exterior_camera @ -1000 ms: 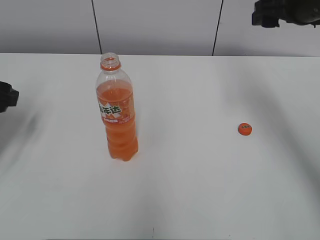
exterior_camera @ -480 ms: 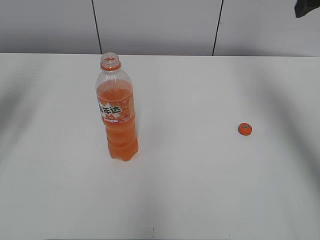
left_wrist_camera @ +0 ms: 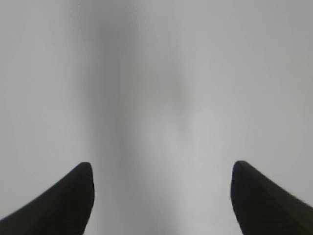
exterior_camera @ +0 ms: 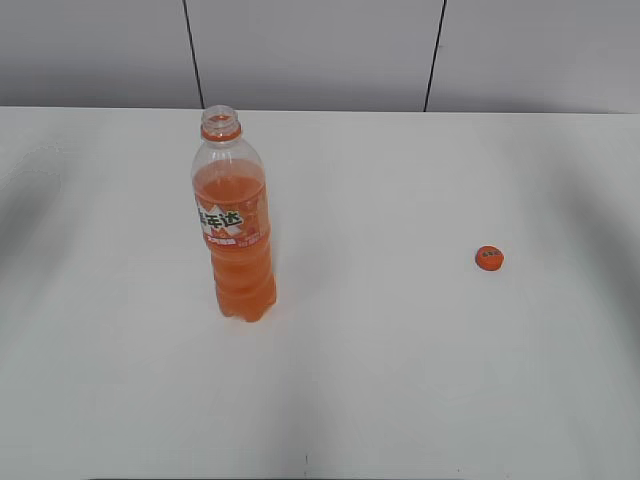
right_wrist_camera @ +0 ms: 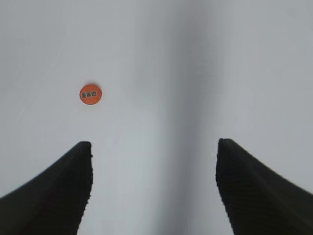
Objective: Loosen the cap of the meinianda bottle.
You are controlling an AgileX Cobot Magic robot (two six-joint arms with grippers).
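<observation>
Both arms withdrawn from exterior view. Cap (exterior_camera: 489, 258) left on table (exterior_camera: 400, 380), well right of uncapped meinianda bottle (exterior_camera: 235, 235). Left gripper (left_wrist_camera: 161, 169) and right gripper (right_wrist_camera: 154, 147) fingers held apart, empty. Task judged done.

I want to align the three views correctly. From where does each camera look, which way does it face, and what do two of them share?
Exterior view: from the front, slanted down at the white table, the tall clear plastic bottle of orange drink and the small round orange cap; no robot part shows.
Left wrist view: looks down at bare table between the open left claw.
Right wrist view: looks down between the open right claw.
Shared: exterior and right wrist views both show the cap lying on the table.
</observation>
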